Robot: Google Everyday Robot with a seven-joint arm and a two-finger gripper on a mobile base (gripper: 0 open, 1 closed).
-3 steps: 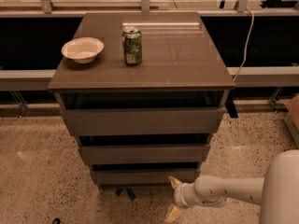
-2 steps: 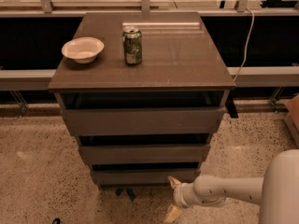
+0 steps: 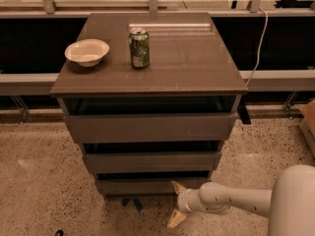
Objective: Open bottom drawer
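Note:
The bottom drawer (image 3: 147,185) is the lowest, narrowest dark grey-brown front of the cabinet, flat and handleless. It sits about flush with the cabinet, with a dark gap above it. My gripper (image 3: 175,204) is at the end of the white arm (image 3: 231,200) reaching in from the lower right. It is open: one yellowish fingertip (image 3: 177,187) touches or nearly touches the drawer front's right part, the other fingertip (image 3: 174,220) points down towards the floor.
The middle drawer front (image 3: 150,161) and the top drawer front (image 3: 147,128) sit above. On the cabinet top (image 3: 187,63) stand a white bowl (image 3: 87,51) and a green can (image 3: 139,47). A speckled floor (image 3: 39,181) surrounds the cabinet. A cable (image 3: 258,43) hangs at the right.

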